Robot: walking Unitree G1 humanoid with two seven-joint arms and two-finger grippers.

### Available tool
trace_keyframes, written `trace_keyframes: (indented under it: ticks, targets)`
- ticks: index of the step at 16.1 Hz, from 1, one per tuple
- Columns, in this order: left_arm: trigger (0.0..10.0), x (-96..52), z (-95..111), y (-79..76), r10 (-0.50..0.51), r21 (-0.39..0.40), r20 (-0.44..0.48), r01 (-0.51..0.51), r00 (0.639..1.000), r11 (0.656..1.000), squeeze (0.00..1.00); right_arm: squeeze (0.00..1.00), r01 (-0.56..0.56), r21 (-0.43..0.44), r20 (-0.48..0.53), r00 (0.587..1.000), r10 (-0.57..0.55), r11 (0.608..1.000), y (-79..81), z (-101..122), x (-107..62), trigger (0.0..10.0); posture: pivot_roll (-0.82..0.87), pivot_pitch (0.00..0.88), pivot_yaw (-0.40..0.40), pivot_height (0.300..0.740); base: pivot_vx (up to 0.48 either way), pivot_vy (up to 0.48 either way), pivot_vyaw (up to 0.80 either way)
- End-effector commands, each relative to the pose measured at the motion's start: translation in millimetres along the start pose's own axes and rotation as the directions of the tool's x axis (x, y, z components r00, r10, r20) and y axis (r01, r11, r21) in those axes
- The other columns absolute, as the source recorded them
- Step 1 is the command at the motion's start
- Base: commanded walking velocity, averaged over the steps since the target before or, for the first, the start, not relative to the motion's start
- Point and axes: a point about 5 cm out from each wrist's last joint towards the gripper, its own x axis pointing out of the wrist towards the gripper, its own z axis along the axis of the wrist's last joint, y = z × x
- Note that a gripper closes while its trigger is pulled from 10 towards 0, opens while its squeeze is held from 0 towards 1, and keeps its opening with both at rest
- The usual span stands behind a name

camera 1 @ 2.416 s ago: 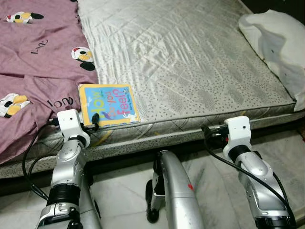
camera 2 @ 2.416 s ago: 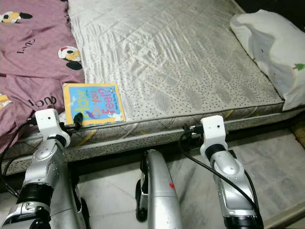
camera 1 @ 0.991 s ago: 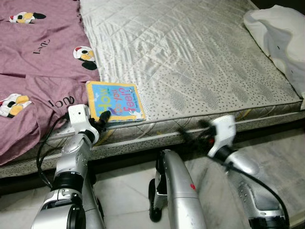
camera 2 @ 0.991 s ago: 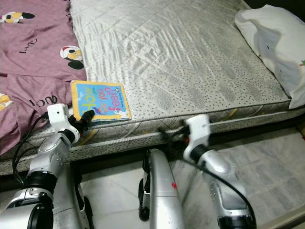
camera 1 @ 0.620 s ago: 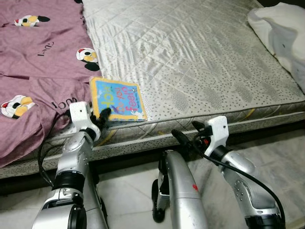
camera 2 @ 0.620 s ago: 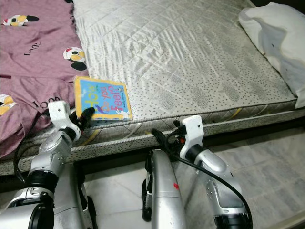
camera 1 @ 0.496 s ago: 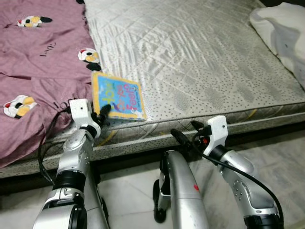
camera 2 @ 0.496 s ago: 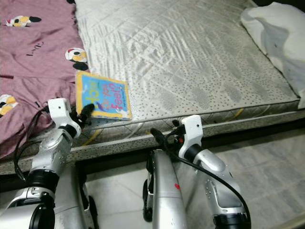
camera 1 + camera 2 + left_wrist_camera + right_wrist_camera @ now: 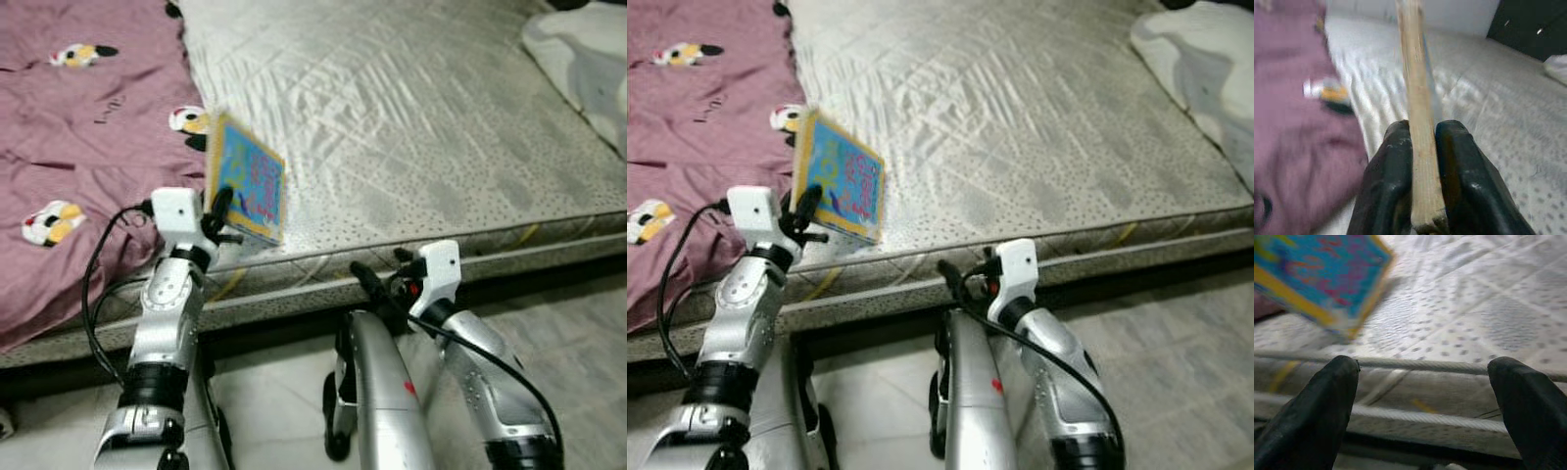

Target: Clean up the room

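The left gripper (image 9: 217, 208) is clamped on the lower edge of a children's board book (image 9: 245, 181), its two black fingers (image 9: 1393, 166) pinching the thick cardboard from either side, as the left wrist view shows edge-on. The book stands tilted up off the mattress (image 9: 421, 117), its blue and yellow cover facing the right side of the bed, with its far corner over the edge of the purple cartoon-print blanket (image 9: 88, 127) and its near corner just above the mattress border. The right gripper (image 9: 377, 279) sits low in front of the mattress edge with its fingers (image 9: 1312, 416) spread wide and holding nothing; its wrist view looks across the bed seam toward the raised book. A white pillow (image 9: 578, 49) lies at the far right of the bed, well apart from both arms. The main risk from here looks like the grip itself: the fingers hold only a narrow strip near one edge, so the weight of the cover hanging out beyond them could make the book swing or slide between the pads, and a quick swing of the arm might let it drop back onto the bed or onto the tiled floor (image 9: 578, 333). The book's lower corner could also catch on the blanket fold or mattress piping if it is carried off too low.
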Motion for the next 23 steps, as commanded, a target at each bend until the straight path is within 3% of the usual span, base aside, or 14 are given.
trace_keyframes:
  ticks: [1,4,7,10,12,17,20,23]
  targets:
    - [0.0,-1.9,11.8,-3.9,-0.016,0.049,0.063,0.013,0.998,0.999,0.00,0.00,0.071,-0.013,0.000,0.997,-0.071,0.997,-8.5,-2.2,-2.1,10.0,0.00,0.097,-0.037,0.517,0.000,0.000,0.00]
    - [0.0,-10.8,24.1,-12.5,-0.049,0.110,0.112,0.036,0.992,0.993,0.00,0.00,0.125,0.011,0.020,0.992,-0.126,0.992,-9.8,-4.0,-2.6,10.0,0.00,0.083,-0.002,0.517,0.000,0.000,0.00]
    - [0.0,-34.1,47.3,-14.9,-0.092,0.302,0.187,0.032,0.978,0.953,0.00,0.00,0.220,0.047,0.115,0.968,-0.224,0.974,-13.2,3.3,-2.8,10.0,0.00,0.084,0.021,0.517,0.000,0.000,0.00]
    - [0.0,-35.9,52.8,-15.7,-0.089,0.382,0.202,0.005,0.975,0.924,0.00,0.00,0.227,0.060,0.159,0.959,-0.234,0.972,-12.3,8.9,-4.3,10.0,0.00,0.078,0.022,0.532,0.000,0.000,0.00]
    - [10.0,-38.5,48.3,-17.2,-0.064,0.406,0.166,-0.009,0.984,0.914,0.00,0.00,0.227,0.061,0.168,0.957,-0.235,0.972,-10.9,10.5,-1.6,10.0,0.00,0.073,0.024,0.556,0.000,0.000,0.00]
    - [10.0,-52.1,22.7,-21.1,0.028,0.348,0.057,-0.046,0.998,0.936,0.00,0.00,0.246,0.062,0.194,0.948,-0.254,0.967,-14.8,15.7,0.9,10.0,-0.01,0.070,0.022,0.595,0.000,0.000,0.00]
    - [10.0,-52.0,17.2,-25.5,0.037,0.333,0.025,-0.043,0.999,0.942,0.00,0.00,0.236,0.063,0.208,0.947,-0.244,0.970,-12.4,21.0,4.7,10.0,-0.01,0.071,0.019,0.630,0.000,0.000,0.00]
    - [10.0,-54.5,13.7,-19.4,0.057,0.343,0.003,-0.055,0.998,0.938,0.00,0.00,0.250,0.069,0.209,0.943,-0.259,0.966,-16.0,22.6,4.9,10.0,-0.01,0.071,0.018,0.669,0.000,0.000,0.00]
